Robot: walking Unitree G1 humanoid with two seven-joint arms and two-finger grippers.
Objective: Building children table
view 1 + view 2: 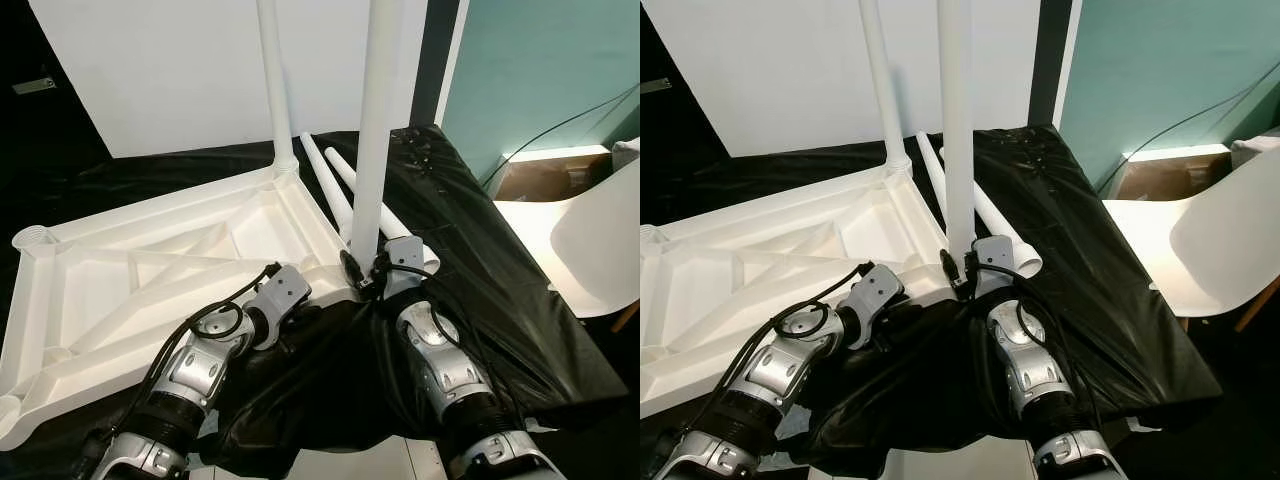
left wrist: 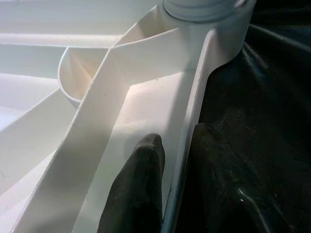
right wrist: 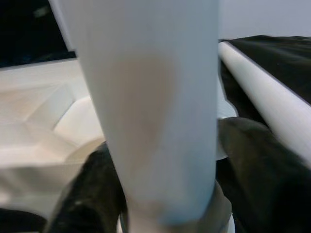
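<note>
A white plastic tabletop [image 1: 150,270] is lying upside down on a black sheet [image 1: 480,260], taking up the left and centre of the head views, its ribbed underside facing up. Two white legs are standing upright in its corner sockets: the far leg [image 1: 272,80] at the upper centre, and the near leg [image 1: 375,120] just right of centre, running out of the top of the frame. Two loose legs [image 1: 335,185] are lying side by side on the sheet, between the standing legs and slanting towards the lower right.

The right claw [image 1: 364,272] is sitting at the base of the near leg, low in the centre of the frame; in the right wrist view its black fingers [image 3: 255,165] are pinching the leg from both sides, just above the socket. The left claw [image 1: 305,295] is lying at the tabletop's near edge, lower centre-left; in the left wrist view one finger [image 2: 141,189] is resting inside the rim and the other outside against the sheet, so it is straddling the rim [image 2: 192,126] near the corner socket.

A white chair [image 1: 590,240] is standing at the right edge, beside a teal wall [image 1: 540,70].
</note>
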